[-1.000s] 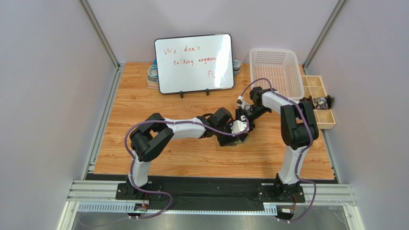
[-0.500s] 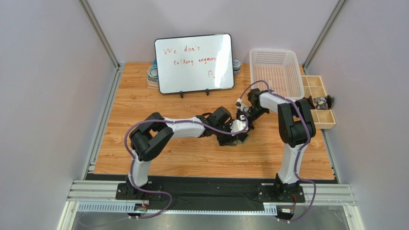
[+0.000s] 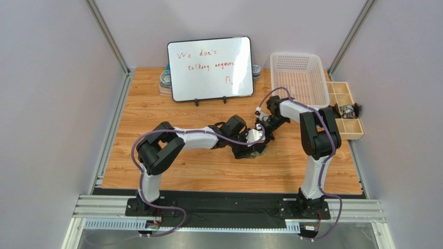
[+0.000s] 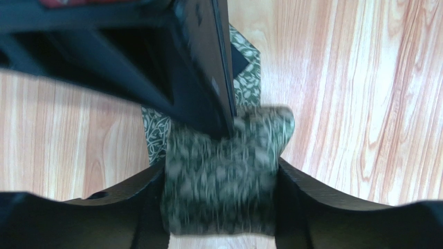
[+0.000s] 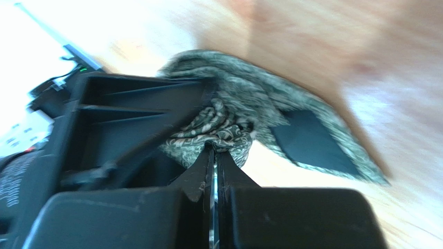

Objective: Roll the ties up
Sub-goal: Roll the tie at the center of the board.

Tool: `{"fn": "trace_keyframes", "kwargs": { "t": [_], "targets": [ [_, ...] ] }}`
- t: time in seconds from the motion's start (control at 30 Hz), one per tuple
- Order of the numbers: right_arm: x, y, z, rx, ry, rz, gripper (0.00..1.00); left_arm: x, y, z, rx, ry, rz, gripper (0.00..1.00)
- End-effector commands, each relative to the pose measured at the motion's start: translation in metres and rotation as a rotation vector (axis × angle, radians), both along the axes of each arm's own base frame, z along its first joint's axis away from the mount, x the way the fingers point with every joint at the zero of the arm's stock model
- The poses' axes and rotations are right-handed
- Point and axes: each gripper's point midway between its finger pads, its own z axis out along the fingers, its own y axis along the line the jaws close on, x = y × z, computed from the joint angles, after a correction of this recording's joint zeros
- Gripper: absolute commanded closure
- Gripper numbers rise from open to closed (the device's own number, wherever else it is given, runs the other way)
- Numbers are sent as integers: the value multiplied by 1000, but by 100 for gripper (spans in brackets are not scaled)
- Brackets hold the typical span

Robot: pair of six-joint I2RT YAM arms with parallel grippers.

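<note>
The tie (image 3: pixel 256 152), olive-green patterned fabric, is wound into a thick roll (image 4: pixel 223 199) lying on the wooden table at centre right. My left gripper (image 3: pixel 251 147) reaches in from the left, and the roll fills the gap between its two fingers (image 4: pixel 219 170). The right gripper (image 3: pixel 262 133) comes down from the far side and is shut, its tips (image 5: pixel 214 149) pinching a bunched fold of the tie (image 5: pixel 244 98). The black-lined pointed end (image 5: pixel 312 142) lies flat on the table beside the roll. The right finger (image 4: pixel 208 78) hides the roll's far part.
A whiteboard (image 3: pixel 210 67) stands at the back centre, with rolled items (image 3: pixel 165 80) behind its left edge. A white basket (image 3: pixel 297 78) sits at the back right. A wooden compartment tray (image 3: pixel 347 111) lies along the right edge.
The right gripper has gone from partly open to shut on the tie fabric. The left arm has drawn a little to the left with the roll.
</note>
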Motion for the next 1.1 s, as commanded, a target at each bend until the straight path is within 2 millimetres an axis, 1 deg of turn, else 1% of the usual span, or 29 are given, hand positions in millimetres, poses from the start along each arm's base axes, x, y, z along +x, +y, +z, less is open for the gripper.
{"fn": "trace_keyframes", "kwargs": {
  "t": [0.0,0.07,0.1,0.13,0.2,0.27,0.33,0.37,0.4,0.5,0.63,0.67,0.7,0.73,0.77,0.8,0.87,0.93,1.03,1.07],
  "targets": [
    [29,-36,-41,-230,-138,18,100,-10,27,-2,70,67,31,34],
    [31,-35,-41,-228,-139,15,100,-9,25,1,61,67,32,34],
    [31,-35,-40,-225,-140,13,100,-8,22,4,50,69,25,37],
    [31,-33,-38,-213,-137,10,100,-9,20,4,49,71,18,42],
    [33,-32,-36,-213,-151,7,100,-8,19,3,56,78,19,42],
    [34,-36,-37,-235,-156,6,100,-7,20,4,54,74,28,36],
    [35,-40,-41,-261,-160,9,100,-8,21,8,33,56,32,33],
    [35,-41,-43,-271,-154,7,100,-7,22,9,26,48,33,21],
    [35,-42,-44,-277,-153,6,100,-8,21,12,18,44,34,17],
    [35,-44,-48,-295,-145,-1,100,-4,20,18,1,30,45,16],
    [39,-43,-49,-297,-146,-8,100,2,12,17,-13,34,53,16],
    [39,-42,-50,-296,-146,-10,100,5,6,21,-24,28,53,16],
    [39,-41,-49,-297,-146,-12,100,6,4,18,-24,41,65,16],
    [39,-40,-49,-294,-149,-8,100,7,1,18,-27,46,69,16],
    [39,-39,-49,-292,-150,-11,100,10,-4,23,-44,48,73,16],
    [38,-37,-48,-291,-148,-14,100,11,-6,21,-46,61,75,16],
    [37,-35,-49,-291,-144,-15,100,8,-14,25,-70,88,69,16],
    [35,-33,-49,-295,-139,-20,100,5,-16,26,-79,111,66,15],
    [35,-31,-49,-303,-144,-19,100,0,-17,24,-84,141,54,11],
    [36,-30,-48,-303,-145,-19,100,-3,-16,20,-76,151,50,11]
  ]
}}
